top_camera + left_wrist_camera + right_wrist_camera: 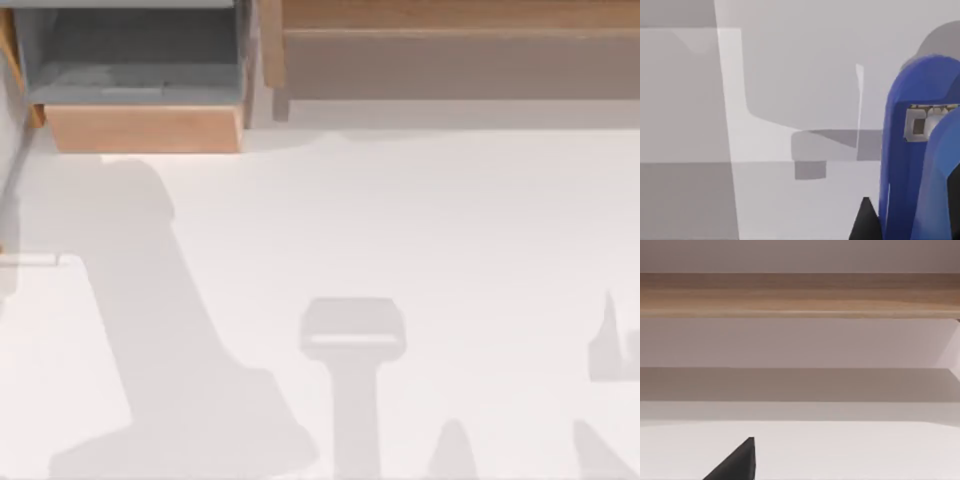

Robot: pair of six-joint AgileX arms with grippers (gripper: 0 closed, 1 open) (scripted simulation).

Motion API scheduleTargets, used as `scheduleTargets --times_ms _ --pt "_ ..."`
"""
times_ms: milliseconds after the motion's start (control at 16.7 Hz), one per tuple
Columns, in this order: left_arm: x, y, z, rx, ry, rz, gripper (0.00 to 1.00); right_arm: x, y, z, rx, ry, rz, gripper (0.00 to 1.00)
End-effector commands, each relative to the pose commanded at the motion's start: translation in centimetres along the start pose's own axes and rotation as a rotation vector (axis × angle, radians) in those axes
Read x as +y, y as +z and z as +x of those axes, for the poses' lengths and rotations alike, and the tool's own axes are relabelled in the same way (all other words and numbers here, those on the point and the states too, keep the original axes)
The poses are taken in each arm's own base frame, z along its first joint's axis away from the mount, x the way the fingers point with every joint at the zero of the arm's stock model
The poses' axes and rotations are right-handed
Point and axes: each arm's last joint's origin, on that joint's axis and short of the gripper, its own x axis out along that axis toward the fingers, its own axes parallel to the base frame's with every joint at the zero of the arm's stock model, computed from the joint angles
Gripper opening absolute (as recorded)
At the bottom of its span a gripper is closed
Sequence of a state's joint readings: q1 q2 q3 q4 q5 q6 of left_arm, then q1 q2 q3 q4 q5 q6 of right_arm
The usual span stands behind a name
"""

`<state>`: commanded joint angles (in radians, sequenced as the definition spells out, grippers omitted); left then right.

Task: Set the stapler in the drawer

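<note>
A: Where is the small blue stapler (920, 150) with the pale metal slot in its face?

B: Close against the left wrist camera, standing lengthwise and well clear of the white bench (400, 230) below it. I judge it carried by the left end effector (867, 222), of which a dark fingertip shows just beside the blue body. The contact itself is out of sight, so I cannot tell how wide it stands or whether it truly clamps the stapler.

A: And the boxy drawer (145, 128) with the light tan wooden front and grey floor?

B: Pulled open at the far left of the bench, nothing lying on its grey floor. To its right runs the longer brown wooden shelf unit (450, 40).

A: Which step, then?

B: Transport, I judge. Next the stapler must be brought over the open cavity, lowered inside the tan front, then let go.

A: The right arm?

B: Idle on the right, facing the shelf; one dark fingertip of the right end effector (737, 462) shows, its opening I cannot tell.
</note>
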<state>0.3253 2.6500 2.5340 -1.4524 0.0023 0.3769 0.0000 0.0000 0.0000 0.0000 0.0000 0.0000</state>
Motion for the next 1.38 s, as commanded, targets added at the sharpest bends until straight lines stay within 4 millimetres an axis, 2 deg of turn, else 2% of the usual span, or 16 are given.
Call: scheduleTargets --times_ms 660,1380 --pt "0.24 -0.12 0.84 -0.002 -0.001 -0.007 0.00 0.00 0.00 0.00 0.000 0.000 0.000 1.00" --pt "0.24 -0.12 0.84 -0.002 -0.001 -0.007 0.90 0.00 0.00 0.00 0.000 0.000 0.000 1.00"
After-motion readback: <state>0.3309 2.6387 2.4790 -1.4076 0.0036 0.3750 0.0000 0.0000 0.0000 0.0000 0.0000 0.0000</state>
